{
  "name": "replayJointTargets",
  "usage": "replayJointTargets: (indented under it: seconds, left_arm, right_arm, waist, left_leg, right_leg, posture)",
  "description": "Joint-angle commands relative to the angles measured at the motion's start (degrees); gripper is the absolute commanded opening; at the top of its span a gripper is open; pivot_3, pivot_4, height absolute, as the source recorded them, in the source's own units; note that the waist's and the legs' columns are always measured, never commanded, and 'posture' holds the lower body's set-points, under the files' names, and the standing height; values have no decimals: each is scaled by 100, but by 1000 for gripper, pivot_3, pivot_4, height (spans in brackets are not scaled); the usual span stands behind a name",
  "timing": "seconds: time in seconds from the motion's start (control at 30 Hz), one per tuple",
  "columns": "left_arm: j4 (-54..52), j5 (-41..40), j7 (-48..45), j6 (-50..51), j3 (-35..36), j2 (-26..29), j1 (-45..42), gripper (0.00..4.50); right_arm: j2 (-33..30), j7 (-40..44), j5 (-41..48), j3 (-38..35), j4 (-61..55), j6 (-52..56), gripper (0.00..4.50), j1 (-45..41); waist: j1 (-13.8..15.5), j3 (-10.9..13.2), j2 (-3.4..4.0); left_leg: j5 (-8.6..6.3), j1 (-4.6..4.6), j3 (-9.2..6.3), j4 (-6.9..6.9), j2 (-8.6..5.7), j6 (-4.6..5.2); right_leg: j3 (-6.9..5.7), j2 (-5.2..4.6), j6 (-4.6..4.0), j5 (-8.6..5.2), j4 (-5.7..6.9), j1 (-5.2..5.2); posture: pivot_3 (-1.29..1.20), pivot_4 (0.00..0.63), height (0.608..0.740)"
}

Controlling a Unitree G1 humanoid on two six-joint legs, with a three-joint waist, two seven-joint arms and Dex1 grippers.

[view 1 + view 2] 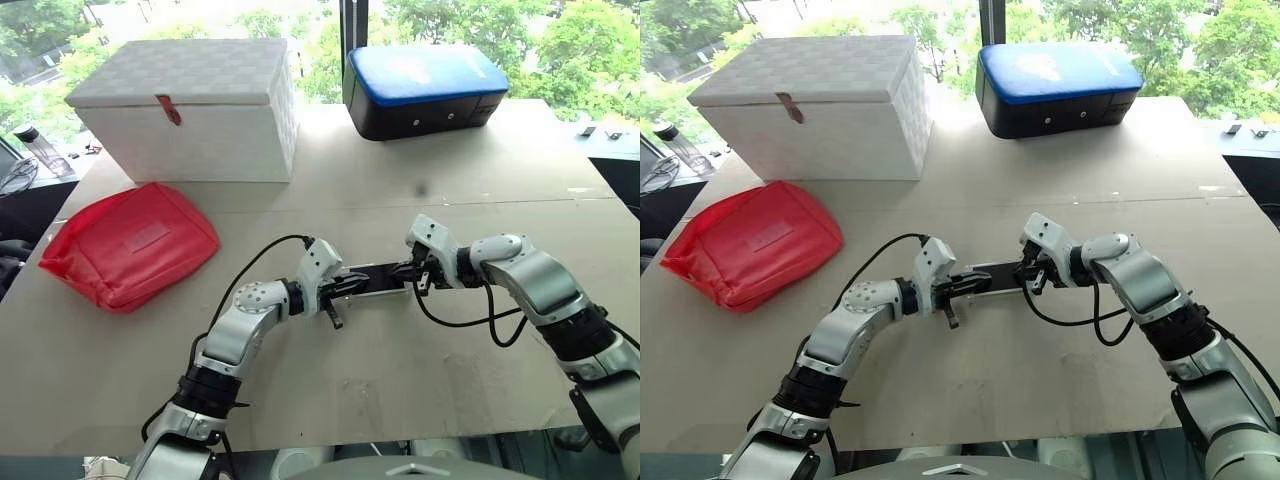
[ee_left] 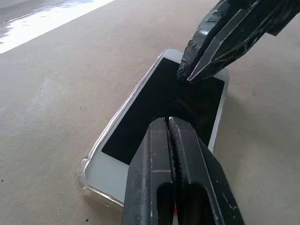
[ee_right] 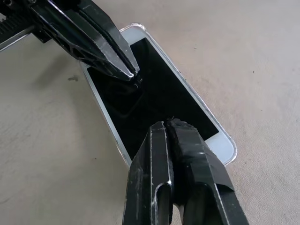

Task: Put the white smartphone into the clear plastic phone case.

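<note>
The white smartphone (image 2: 154,105) lies flat, screen up, on the table between my two arms. It sits inside the clear plastic phone case (image 2: 85,176), whose transparent rim shows around its corners. My left gripper (image 2: 169,121) is shut, with its tip resting over the black screen near one end. From the opposite end comes my right gripper (image 3: 165,123), also shut, its tip over the screen. In the head views the two grippers (image 1: 358,284) (image 1: 410,268) point at each other along the phone (image 1: 385,276). Neither has anything clamped between its fingers.
A red fabric pouch (image 1: 130,243) lies at the left of the table. A white lidded box (image 1: 190,110) stands at the back left, and a black case with a blue top (image 1: 425,90) at the back. The table's front edge (image 1: 400,435) runs close below my arms.
</note>
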Motion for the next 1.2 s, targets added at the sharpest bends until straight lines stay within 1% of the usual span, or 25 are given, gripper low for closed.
replayJointTargets:
  seconds: [0.03,0.17,0.27,0.4,0.47,0.5,0.53,0.63,0.67,0.73,0.8,0.83,0.87,0.9,0.97,1.03,1.2]
  left_arm:
    - [28,149,123,210,-130,-12,113,86]
    - [-75,163,207,290,-148,-42,118,86]
    - [-138,169,268,348,-154,-62,110,86]
    - [-176,177,313,409,-157,-99,88,86]
    - [-188,184,332,429,-165,-118,76,86]
    - [-192,192,342,432,-166,-131,70,86]
    - [-198,200,346,435,-164,-142,67,86]
    - [-199,211,354,440,-153,-165,66,86]
    - [-192,208,364,441,-145,-181,68,86]
    - [-184,202,379,446,-134,-208,71,86]
    - [-162,200,385,445,-129,-234,69,86]
    - [-151,202,384,444,-127,-242,64,86]
    - [-140,209,381,437,-129,-249,62,86]
    - [-129,218,373,429,-135,-252,53,86]
    - [-115,235,363,412,-149,-254,38,86]
    - [-117,241,364,412,-152,-257,32,86]
    - [-138,252,379,431,-147,-269,50,86]
  right_arm:
    - [-58,-72,-539,658,1202,318,0,151]
    - [-32,56,-707,894,1637,224,0,114]
    - [-22,215,-773,1020,1719,262,0,175]
    - [83,262,-908,1051,1899,165,0,248]
    - [143,213,-1011,1017,1981,-55,0,293]
    - [176,177,-1018,909,1951,-316,0,341]
    - [260,148,-877,643,1829,-539,0,403]
    - [509,223,-277,-325,1348,-1274,0,605]
    - [468,333,-60,-595,1069,-1225,0,702]
    - [333,501,174,-831,699,-1036,0,853]
    - [-59,766,-56,-467,467,-1061,0,1067]
    - [-172,827,-144,-335,423,-1088,0,1119]
    - [-280,830,-323,-135,475,-1143,0,1150]
    - [-327,776,-507,52,619,-1137,0,1130]
    - [-365,837,-676,316,774,-1179,0,1099]
    - [-368,910,-728,490,821,-983,0,1035]
    - [-661,1390,-1415,1344,904,-1404,0,968]
  waist:
    - [14,-39,-14]
    - [24,-85,-20]
    - [26,-127,-24]
    - [31,-152,-22]
    - [31,-182,-27]
    - [29,-191,-31]
    - [29,-194,-36]
    - [21,-184,-35]
    - [21,-164,-38]
    - [7,-90,37]
    - [2,-76,54]
    - [10,-78,59]
    - [5,-81,53]
    - [4,-82,51]
    - [3,-84,50]
    - [6,-95,29]
    - [48,-127,0]
  left_leg:
    - [-1,24,-1,-3,0,2]
    - [-1,47,-14,-2,0,3]
    - [-3,90,-14,-4,-1,3]
    - [-4,95,-18,-10,-1,4]
    - [-4,96,-20,-12,-1,3]
    - [-4,98,-19,-15,-1,3]
    - [-5,100,-18,-16,-1,3]
    - [-9,100,-19,-17,0,-5]
    - [-16,99,-20,-17,0,-17]
    - [-14,90,-17,-17,-2,-13]
    - [-4,72,-12,-18,-4,5]
    - [-4,56,-14,-19,-3,4]
    - [-2,22,-18,-18,-4,2]
    - [3,4,-18,-18,-3,-7]
    - [6,5,-11,-19,-3,-14]
    - [-4,8,-4,-19,-4,4]
    - [-13,22,-8,-19,-4,15]
  right_leg:
    - [-2,0,1,-1,-1,23]
    - [-15,1,24,-15,-2,49]
    - [-15,-1,36,-25,-7,100]
    - [-15,-1,42,-29,-7,104]
    - [-15,-1,42,-30,-7,104]
    - [-14,-1,42,-30,-8,104]
    - [-13,-1,42,-30,-8,105]
    - [-11,0,45,-32,-9,106]
    - [-12,0,46,-33,-9,105]
    - [-8,-2,48,-32,-15,99]
    - [-4,-4,46,-31,-16,77]
    - [-7,-3,28,-20,-15,61]
    - [-9,-2,26,-19,-14,25]
    - [-9,-2,25,-19,-14,10]
    - [-5,-5,24,-20,-22,10]
    - [-2,-9,25,-20,-28,15]
    - [-11,-10,34,-24,-30,31]
  posture:
    - [0,150,740]
    - [0,150,740]
    - [0,150,740]
    - [0,150,740]
    - [0,150,740]
    - [0,150,740]
    - [0,150,740]
    - [0,150,740]
    - [0,150,740]
    - [0,150,740]
    - [0,150,740]
    - [0,150,740]
    - [0,150,740]
    - [0,150,740]
    - [0,150,740]
    - [0,150,740]
    - [0,150,740]
